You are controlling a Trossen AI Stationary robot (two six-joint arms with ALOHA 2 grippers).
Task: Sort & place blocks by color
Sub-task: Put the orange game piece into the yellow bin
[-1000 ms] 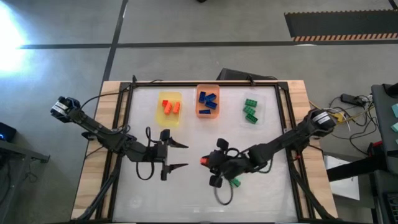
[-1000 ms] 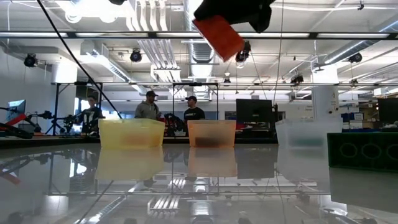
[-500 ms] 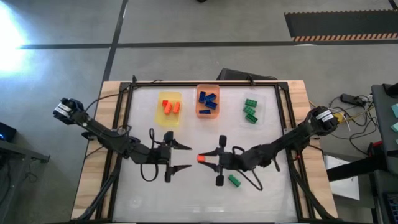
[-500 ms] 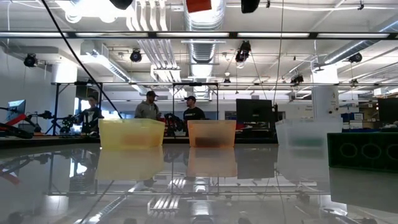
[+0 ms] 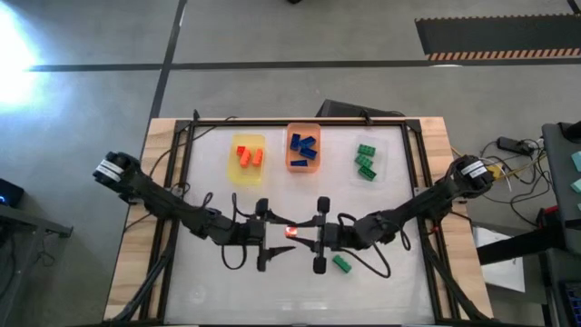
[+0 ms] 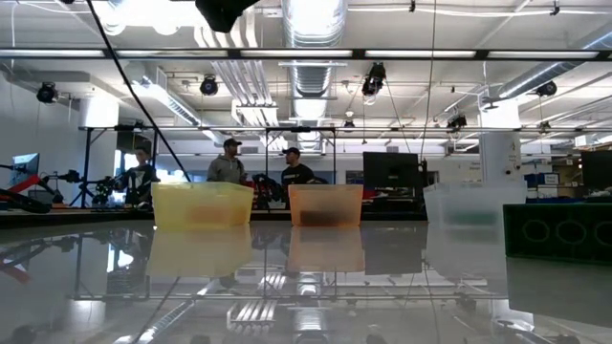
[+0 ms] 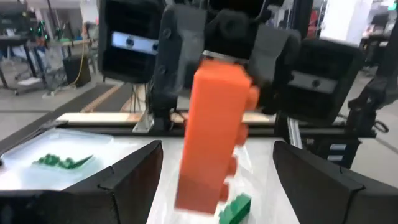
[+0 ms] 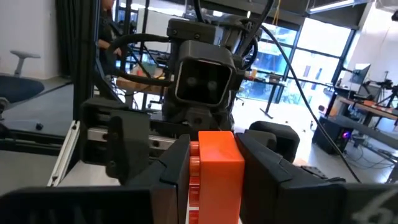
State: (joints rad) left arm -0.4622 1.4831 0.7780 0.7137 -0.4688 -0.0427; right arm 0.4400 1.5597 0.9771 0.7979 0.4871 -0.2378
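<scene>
My right gripper (image 5: 304,232) is shut on an orange block (image 5: 290,231) above the table's middle. In the left wrist view that orange block (image 7: 214,137) fills the middle of the picture, studs to one side. My left gripper (image 5: 283,236) is open and faces the right gripper. Its two fingers stand on either side of the block without touching it. Another green block (image 5: 342,263) lies flat on the table below the right arm. The other blocks lie sorted in three trays at the far side. My right gripper pinches the orange block between its two fingers (image 8: 171,174) at one end (image 7: 225,65). It comes roughly level from the table's right. The block is lifted clear of the table, and its free end (image 7: 194,198) hangs down below the fingertips.
At the far side stand a yellow tray (image 5: 234,163) with orange blocks, an orange tray (image 5: 303,168) with blue blocks and a clear tray (image 5: 379,163) with green blocks. A dark frame (image 5: 300,123) runs round the white table top. People stand far behind the table.
My right gripper has risen with the orange block, carrying it out of the top of the low view, and has swung toward the table's left. My left gripper has moved toward the table's right, and its open fingers now flank the block.
</scene>
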